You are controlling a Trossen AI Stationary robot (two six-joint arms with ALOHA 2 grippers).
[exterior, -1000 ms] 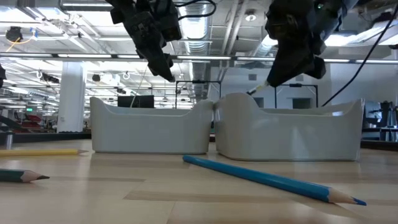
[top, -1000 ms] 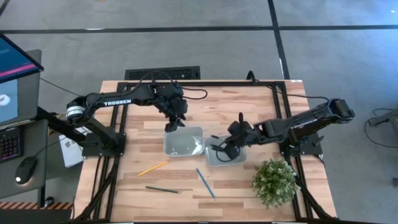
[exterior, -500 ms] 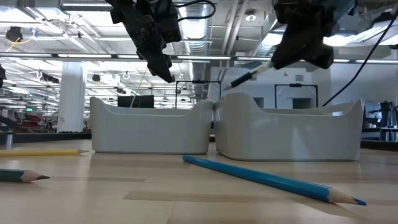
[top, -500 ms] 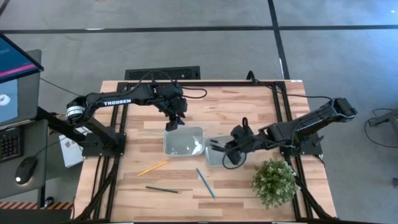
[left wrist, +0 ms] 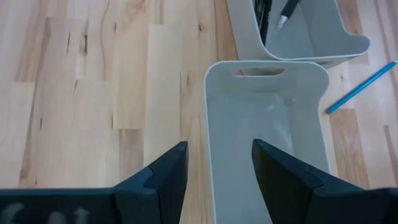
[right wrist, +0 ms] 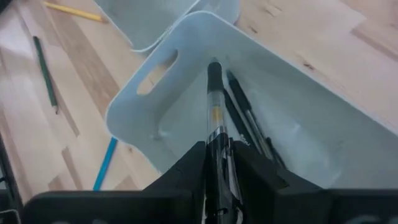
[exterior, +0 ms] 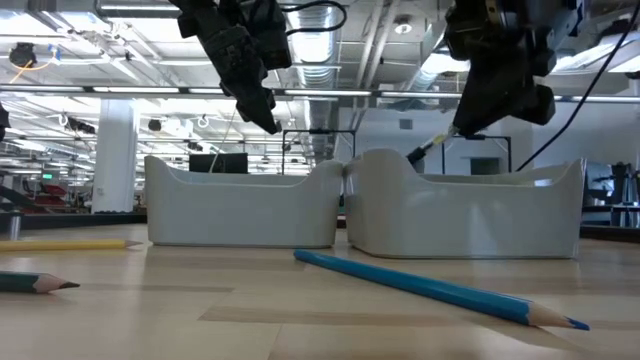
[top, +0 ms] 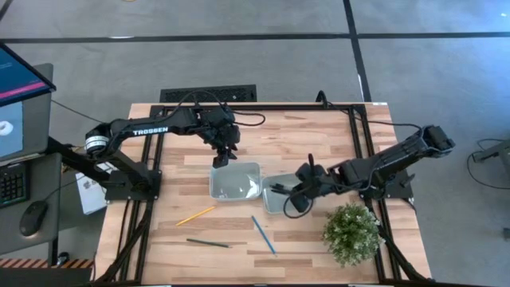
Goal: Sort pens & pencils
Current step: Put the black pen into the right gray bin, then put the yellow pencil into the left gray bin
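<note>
Right arm dipping a pen lower than half a second ago, tip now angling into the right bin.

Nearest the low camera, the blue pencil [exterior: 430, 290], yellow pencil [top: 196, 215] and grey-green pencil [top: 209, 243] are lying loose on the table [top: 319, 135], unsorted. Behind them, the right gripper [right wrist: 219, 163] is pinching a clear-barrelled black pen [right wrist: 214, 99] over the right bin [top: 275, 206], other pens [right wrist: 249, 127] already lying inside. Step: dropping the pen; next, probably letting go. Farthest, the left gripper [left wrist: 217, 168] is hovering spread over the empty left bin [left wrist: 267, 134].
</note>
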